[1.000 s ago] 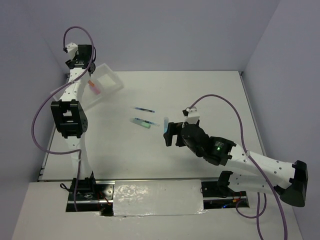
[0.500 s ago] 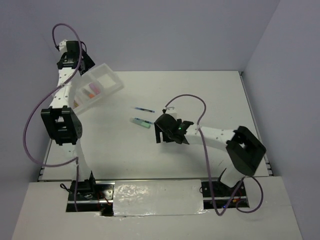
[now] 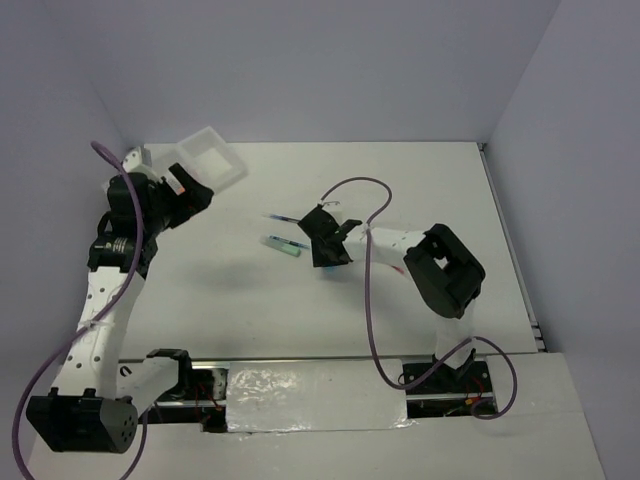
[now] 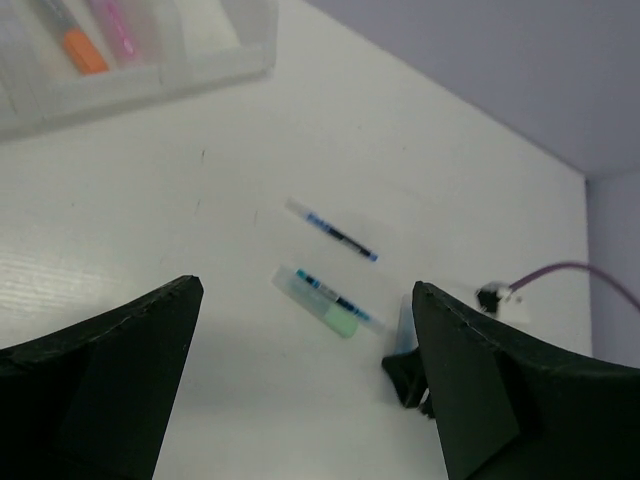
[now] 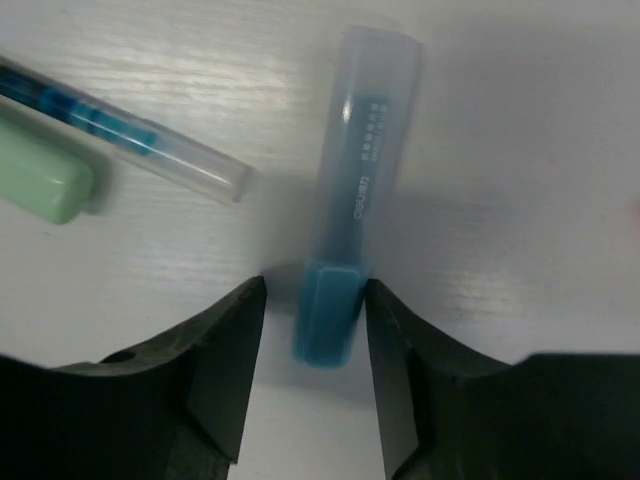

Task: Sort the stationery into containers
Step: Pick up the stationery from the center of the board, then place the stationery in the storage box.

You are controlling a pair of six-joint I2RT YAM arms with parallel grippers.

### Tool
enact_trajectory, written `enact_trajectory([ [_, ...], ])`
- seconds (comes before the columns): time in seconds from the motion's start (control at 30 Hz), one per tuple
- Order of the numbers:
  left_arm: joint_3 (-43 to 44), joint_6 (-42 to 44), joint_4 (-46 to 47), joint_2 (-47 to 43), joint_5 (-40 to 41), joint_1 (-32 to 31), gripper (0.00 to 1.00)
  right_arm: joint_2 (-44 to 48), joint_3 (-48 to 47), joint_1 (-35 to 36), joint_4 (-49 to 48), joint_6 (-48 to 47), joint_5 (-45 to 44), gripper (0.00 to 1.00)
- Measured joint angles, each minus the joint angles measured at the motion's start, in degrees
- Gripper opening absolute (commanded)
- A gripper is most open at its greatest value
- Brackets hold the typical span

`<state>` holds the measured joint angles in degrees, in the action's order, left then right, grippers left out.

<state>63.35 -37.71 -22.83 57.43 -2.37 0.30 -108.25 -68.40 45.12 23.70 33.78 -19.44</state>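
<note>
A blue marker (image 5: 350,200) lies on the table between the jaws of my right gripper (image 5: 313,290). The right jaw touches it and a narrow gap shows at the left jaw. A green-capped marker (image 5: 40,175) and a thin clear-barrelled blue pen (image 5: 120,135) lie side by side just to its left. Another thin blue pen (image 4: 335,230) lies further back. The translucent tray (image 4: 200,75) holds an orange marker (image 4: 85,50) and a pink one (image 4: 115,25). My left gripper (image 4: 305,288) hangs open and empty above the table, beside the tray (image 3: 225,165).
The right arm's purple cable (image 3: 365,270) loops over the table beside the right gripper (image 3: 325,242). Walls close the table at the back and on both sides. The green-capped marker (image 3: 284,246) and the far pen (image 3: 288,218) lie mid-table.
My right gripper moved left onto the blue marker and its jaws narrowed around it. My left gripper opened, left a pink piece in the tray and drew back toward the near side.
</note>
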Motion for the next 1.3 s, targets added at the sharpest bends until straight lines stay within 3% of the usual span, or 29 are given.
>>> enact_trajectory([
  [0.07,-3.1,1.2,-1.5,-0.3,-1.2,0.0,0.99,-1.0,-1.3,-0.1,-0.5,0.2,0.2,0.48],
  [0.17,-6.4,2.4,-3.1,-1.2,-4.3,0.0,0.99,-0.9,-0.9,-0.1,-1.0,0.0,0.2,0.27],
  [0.2,-7.2,2.7,-3.0,-1.9,-6.3,0.0,0.99,-0.5,-0.2,-0.1,-1.6,-0.1,0.5,0.13],
  [0.23,-8.3,2.8,-2.4,-2.6,-8.6,0.0,0.99,0.3,0.9,-0.1,-2.6,-0.3,1.0,0.11],
  [0.33,-13.7,0.5,4.2,-4.9,-17.2,-2.4,0.99,5.1,6.8,0.3,-6.0,-1.1,3.7,0.11],
  [0.5,-20.5,-7.2,14.0,-4.0,-25.8,-12.8,0.99,19.3,16.5,5.1,-12.7,-4.0,9.0,0.07],
  [0.7,-21.7,-13.6,20.2,-2.1,-25.7,-18.9,0.99,36.0,21.9,10.3,-26.3,-6.8,12.9,0.05],
  [0.87,-22.5,-17.1,25.3,-0.8,-25.8,-19.4,0.99,39.5,21.9,11.5,-30.3,-8.6,14.3,0.05],
  [0.97,-22.5,-18.5,27.5,1.0,-26.0,-19.5,0.93,39.5,21.9,12.3,-30.4,-9.2,15.6,0.06],
  [1.07,-22.8,-20.0,29.2,2.1,-26.3,-19.8,0.70,39.4,21.4,12.8,-30.1,-9.4,16.2,0.08],
  [1.1,-22.8,-20.1,29.7,2.2,-26.3,-20.1,0.52,39.3,21.0,12.8,-29.8,-9.5,16.3,0.10],
  [1.13,-22.8,-20.5,30.3,2.3,-26.4,-20.3,0.42,39.0,20.4,12.8,-29.4,-9.4,16.3,0.11],
  [1.17,-22.8,-20.8,31.3,2.4,-26.4,-20.6,0.32,38.5,19.6,12.8,-28.8,-9.4,16.2,0.16],
  [1.2,-22.8,-20.9,32.0,2.6,-26.4,-20.9,0.08,37.9,19.3,12.8,-28.6,-9.4,16.1,0.22],
  [1.23,-22.7,-20.6,32.4,2.8,-26.1,-21.2,0.01,37.3,19.0,12.8,-28.4,-9.4,15.7,0.39],
  [1.27,-22.5,-20.6,32.4,3.4,-25.9,-21.3,0.00,36.7,18.4,12.8,-27.8,-9.3,15.1,0.56],
  [1.3,-22.3,-20.1,32.3,4.4,-25.8,-21.3,0.00,36.2,17.9,12.8,-27.1,-8.9,14.1,0.99],
])
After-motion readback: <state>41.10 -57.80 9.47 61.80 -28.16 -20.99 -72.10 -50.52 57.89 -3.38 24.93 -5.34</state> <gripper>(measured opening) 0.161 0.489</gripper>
